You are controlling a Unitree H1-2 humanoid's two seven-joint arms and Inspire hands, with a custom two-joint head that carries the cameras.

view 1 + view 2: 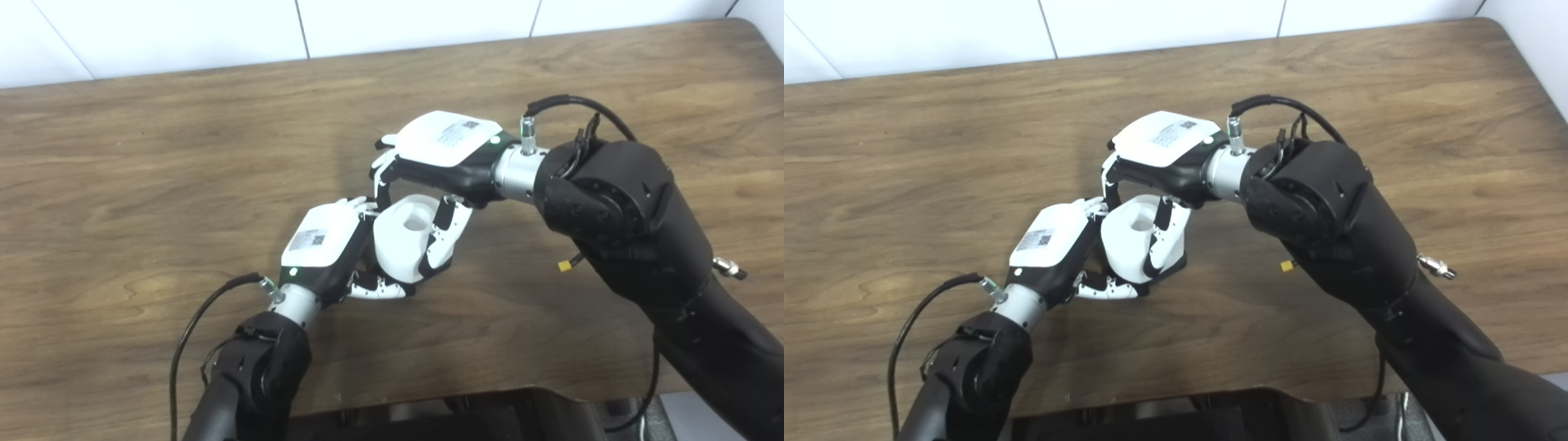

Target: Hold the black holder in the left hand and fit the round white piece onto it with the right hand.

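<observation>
The round white piece (398,245), with a recess in its top, sits between my two hands above the middle of the table. My right hand (444,153) reaches in from the right, and its fingers (446,236) and thumb are closed over the piece. My left hand (324,245) comes up from the lower left, pressed against the piece's left side. Its fingers (376,289) curl underneath. The black holder (1179,263) is almost wholly hidden behind the white piece and the fingers; only a dark sliver shows at the piece's lower right.
A brown wooden table (153,184) spans the view, with a white tiled wall (184,30) behind its far edge. The table's right corner (1507,37) is rounded. Black cables (196,324) loop off both wrists. Dark robot bodywork (459,422) fills the near edge.
</observation>
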